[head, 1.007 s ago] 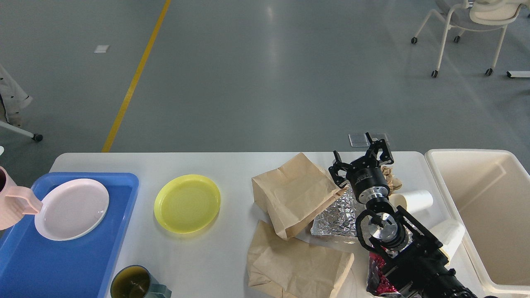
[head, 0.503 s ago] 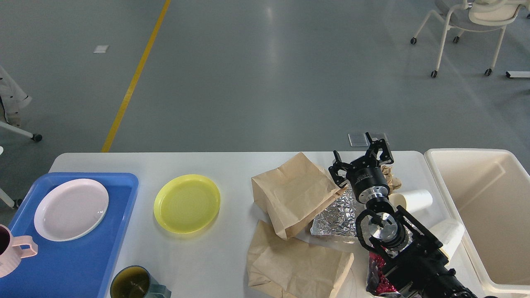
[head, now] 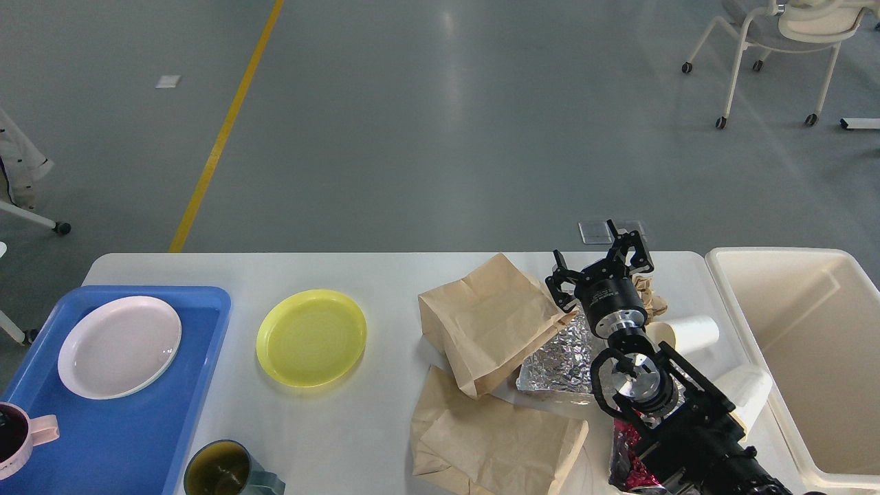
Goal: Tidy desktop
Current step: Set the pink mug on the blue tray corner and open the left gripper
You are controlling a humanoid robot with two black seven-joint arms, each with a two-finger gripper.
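Observation:
The white desktop [head: 385, 271] holds loose tableware and rubbish. My right gripper [head: 597, 265] is open and empty, hovering at the back right between a brown paper bag [head: 491, 323] and a crumpled brown paper [head: 650, 294]. A sheet of foil [head: 560, 361] lies under the arm. A yellow plate [head: 311, 337] lies on the desktop. A pink plate [head: 118, 347] lies in the blue tray [head: 137, 440]. A pink cup [head: 17, 440] is held by my left gripper above the tray's near left corner, cut by the view's edge. My left gripper is out of view.
A second paper bag [head: 495, 440] lies at the front. Two white paper cups [head: 691, 332] [head: 746, 392] lie on their sides by the cream bin [head: 804, 344]. A red wrapper [head: 625, 457] lies under my right arm. A green cup [head: 220, 471] stands at the front edge.
The pink cup has moved down and toward me, from beside the pink plate to above the tray's near left corner. My right arm has not moved.

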